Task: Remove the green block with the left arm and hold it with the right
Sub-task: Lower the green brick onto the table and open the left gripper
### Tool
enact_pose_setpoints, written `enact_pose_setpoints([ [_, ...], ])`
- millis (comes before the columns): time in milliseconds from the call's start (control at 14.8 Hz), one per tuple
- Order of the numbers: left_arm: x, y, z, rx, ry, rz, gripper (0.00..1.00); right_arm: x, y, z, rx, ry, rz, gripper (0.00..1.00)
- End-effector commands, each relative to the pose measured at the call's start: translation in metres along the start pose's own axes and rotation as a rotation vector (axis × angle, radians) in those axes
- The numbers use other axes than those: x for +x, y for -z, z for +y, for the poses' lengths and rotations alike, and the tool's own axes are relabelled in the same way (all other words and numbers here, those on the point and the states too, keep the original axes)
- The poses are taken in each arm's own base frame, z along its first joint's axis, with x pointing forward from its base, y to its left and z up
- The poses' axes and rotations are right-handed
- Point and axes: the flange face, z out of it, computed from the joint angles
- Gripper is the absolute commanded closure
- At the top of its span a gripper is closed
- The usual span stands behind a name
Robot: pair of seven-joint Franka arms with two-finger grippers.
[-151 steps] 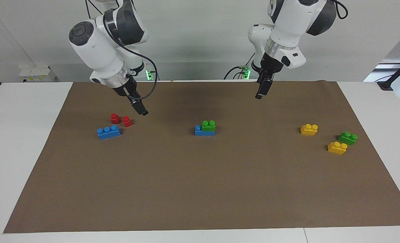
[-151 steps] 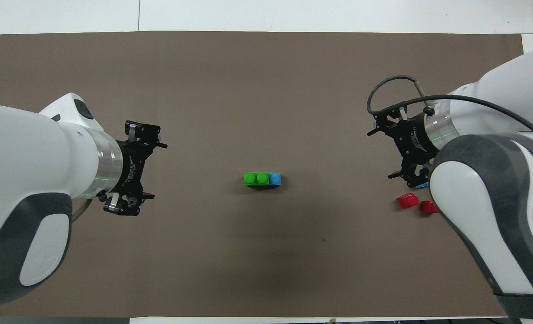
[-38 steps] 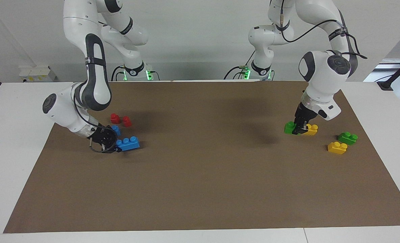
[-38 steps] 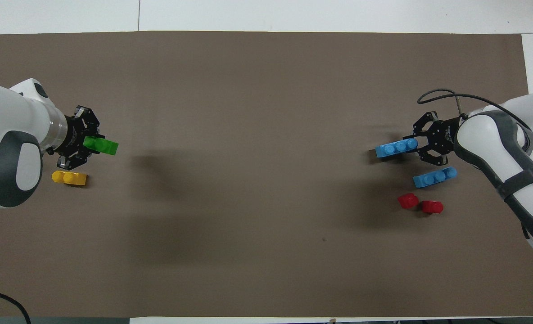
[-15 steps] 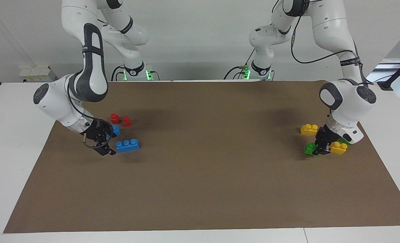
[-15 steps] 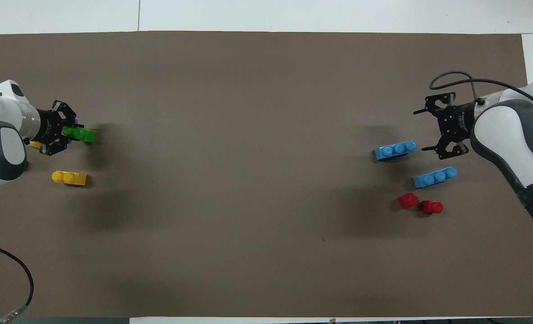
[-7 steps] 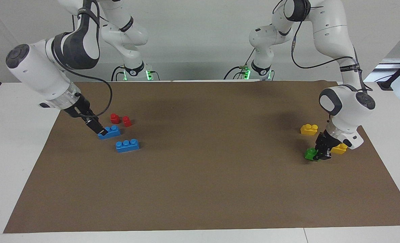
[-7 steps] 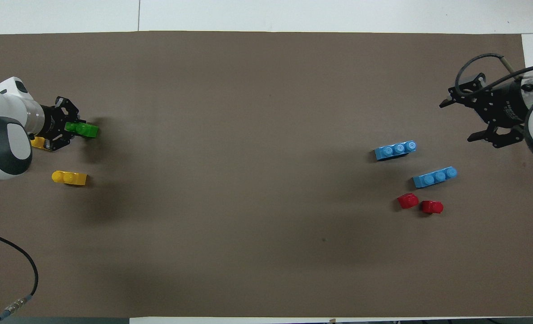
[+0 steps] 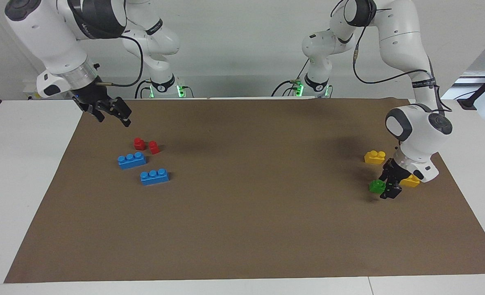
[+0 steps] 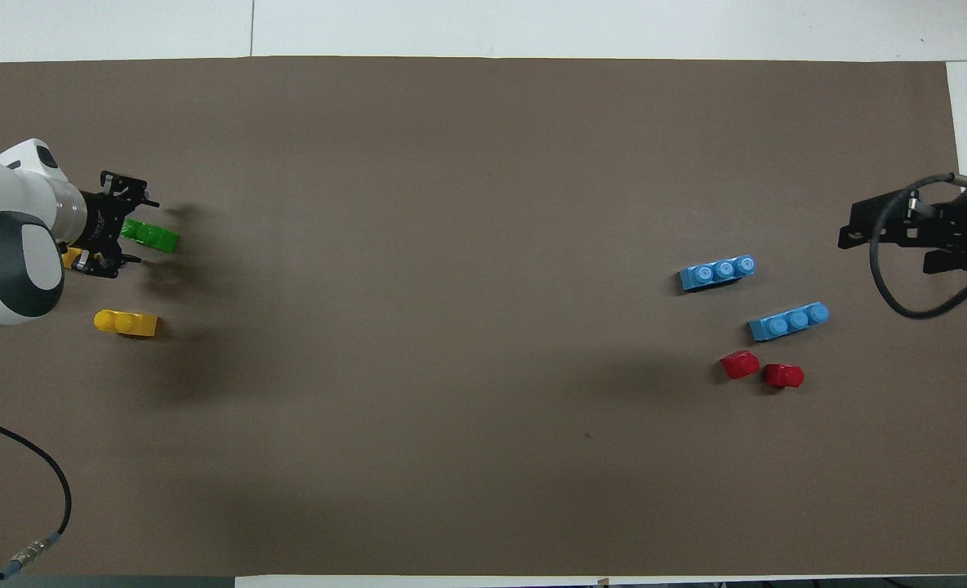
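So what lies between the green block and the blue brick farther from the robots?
Nothing. In the overhead view the brown mat is bare all the way from the green block to that blue brick, and the facing view agrees.

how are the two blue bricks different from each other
One blue brick lies farther from the robots, alone. The other blue brick lies nearer them, close to the two red pieces, and is angled a little more across the mat. Both are three-stud bricks, studs up, untouched by either gripper.
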Motion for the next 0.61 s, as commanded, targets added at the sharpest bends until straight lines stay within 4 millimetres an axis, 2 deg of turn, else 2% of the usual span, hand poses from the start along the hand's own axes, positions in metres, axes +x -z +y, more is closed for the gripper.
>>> enact_pose_setpoints([
  [0, -0.001, 0.025, 0.004, 0.005, -0.02, 0.013, 0.0, -0.01, 0.003, -0.007, -0.063, 0.186, 0.004, 0.0],
  [135, -0.002, 0.051, 0.004, 0.015, -0.024, 0.009, 0.0, -0.017, -0.001, -0.008, -0.066, 0.182, -0.006, 0.0],
  [270, -0.011, 0.076, 0.011, 0.053, -0.094, 0.022, 0.0, -0.013, 0.004, -0.022, -0.089, 0.215, 0.02, 0.0],
  [540, -0.052, 0.115, 0.038, 0.191, -0.323, 0.077, 0.0, -0.013, 0.002, -0.021, -0.115, 0.218, 0.01, 0.0],
])
